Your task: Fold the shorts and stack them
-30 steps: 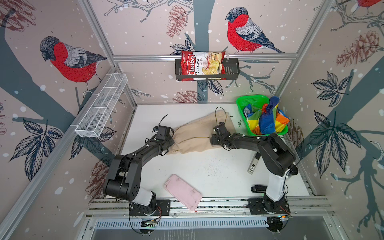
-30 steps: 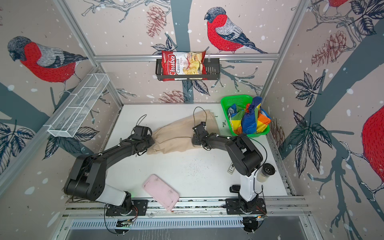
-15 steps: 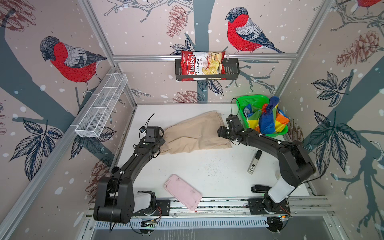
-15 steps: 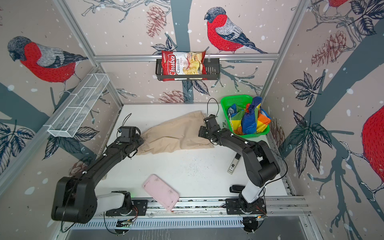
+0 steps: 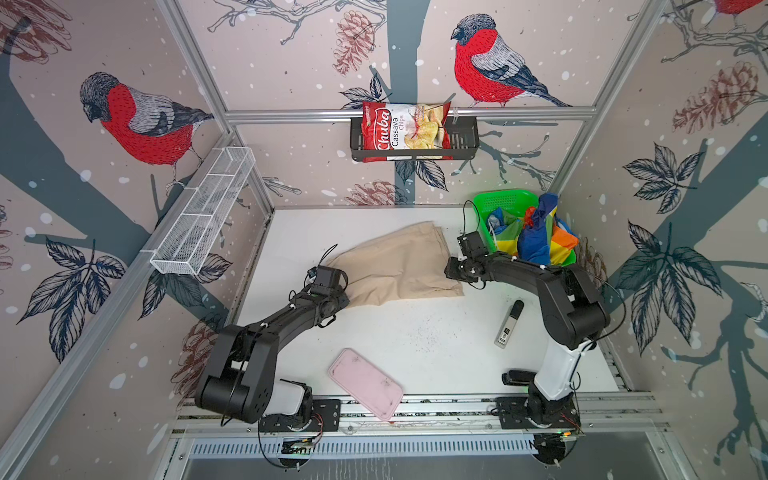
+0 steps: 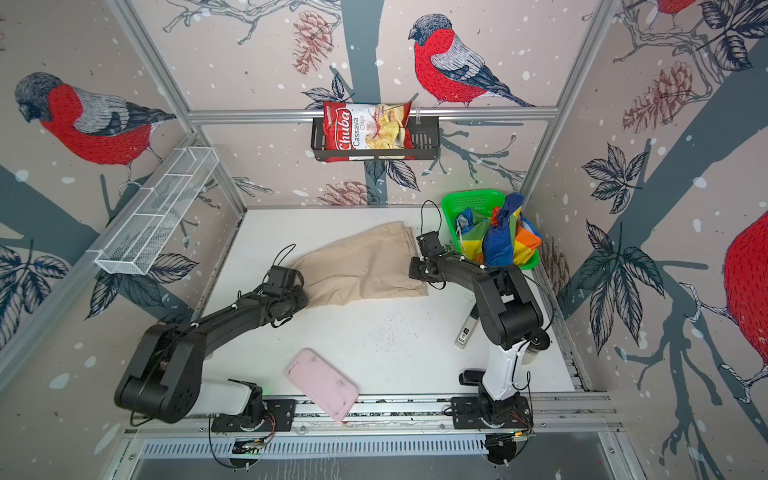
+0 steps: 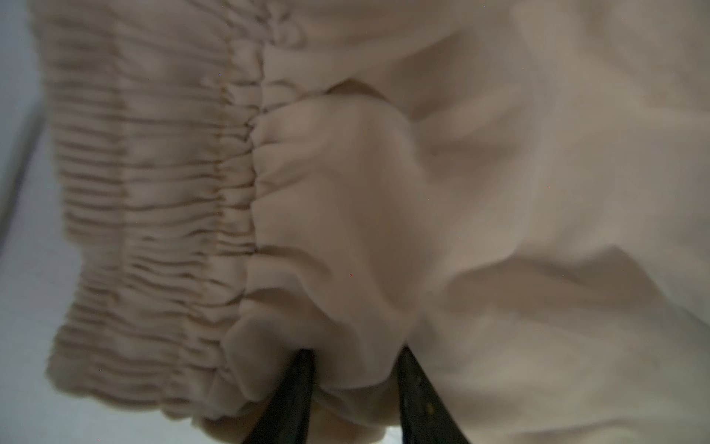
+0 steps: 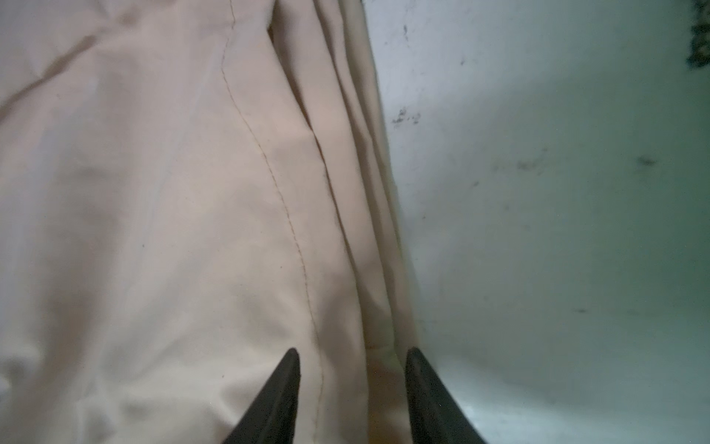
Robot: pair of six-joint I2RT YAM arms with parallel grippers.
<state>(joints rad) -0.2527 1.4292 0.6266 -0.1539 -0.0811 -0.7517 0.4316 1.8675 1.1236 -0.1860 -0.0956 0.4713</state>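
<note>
**A:** Top views, progress?
**B:** Beige shorts (image 5: 399,266) lie flat on the table (image 5: 374,328) between both arms, apparently folded once. Striped shorts (image 6: 498,237) lie unfolded, heaped in the green basket (image 6: 469,195). Stacking not begun. Wall rack (image 5: 461,137) holds a chip bag (image 5: 399,131).
**A:** Left wrist?
**B:** Left gripper (image 7: 355,353), jaws part-open around a waistband bulge. Grip cannot be told.
**A:** Right wrist?
**B:** Right gripper (image 8: 351,351), jaws apart astride the hem, not closed.

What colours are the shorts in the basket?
Striped shorts: blue, green, yellow, orange, red; clearest in a top view.
</note>
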